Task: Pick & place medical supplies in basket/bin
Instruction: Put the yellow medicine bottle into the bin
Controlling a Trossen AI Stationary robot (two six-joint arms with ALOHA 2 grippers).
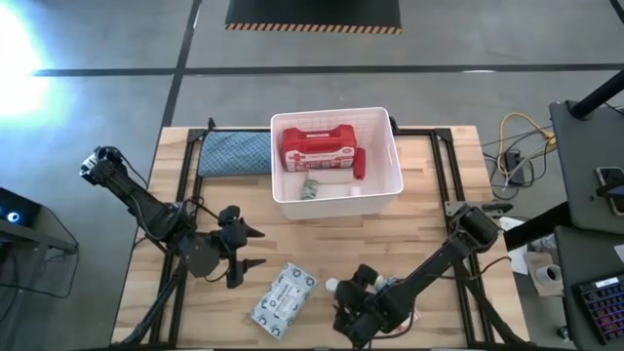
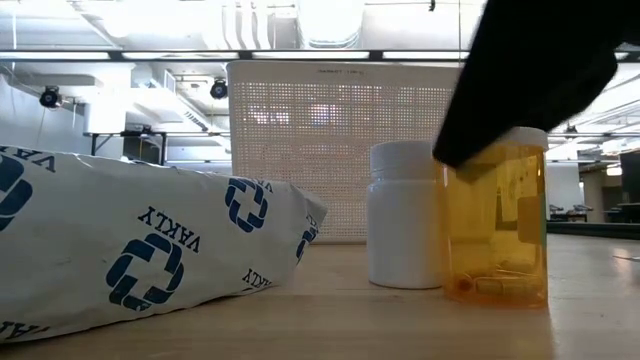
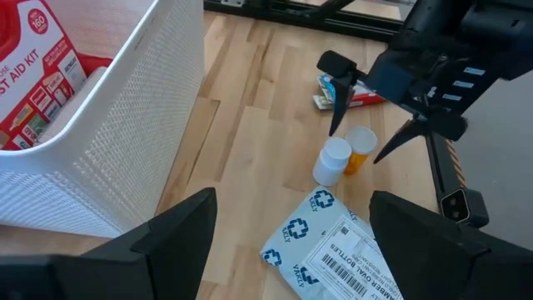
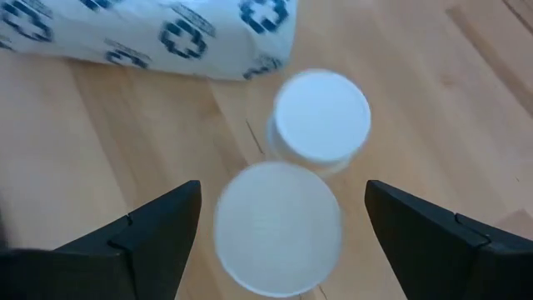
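The white bin (image 1: 388,185) holds the red first-aid case (image 1: 317,146), a red tube (image 1: 359,164) and a small bottle (image 1: 310,188). On the table near the front edge lie the patterned wipes packet (image 1: 283,295), a white bottle (image 4: 322,115) and an amber bottle with a white cap (image 4: 279,227), both standing upright side by side. My right gripper (image 4: 279,217) is open, pointing down, with a finger on either side of the amber bottle's cap, gaps showing on both sides. My left gripper (image 1: 244,249) is open, left of the packet. A small red-white-blue box (image 3: 354,96) lies under the right arm.
A teal cloth pad (image 1: 234,153) lies left of the bin at the far side. The white bottle (image 2: 403,215) stands right against the amber one (image 2: 497,225), and the packet (image 2: 150,250) is close by. Black frame rails (image 1: 444,175) run along both table sides.
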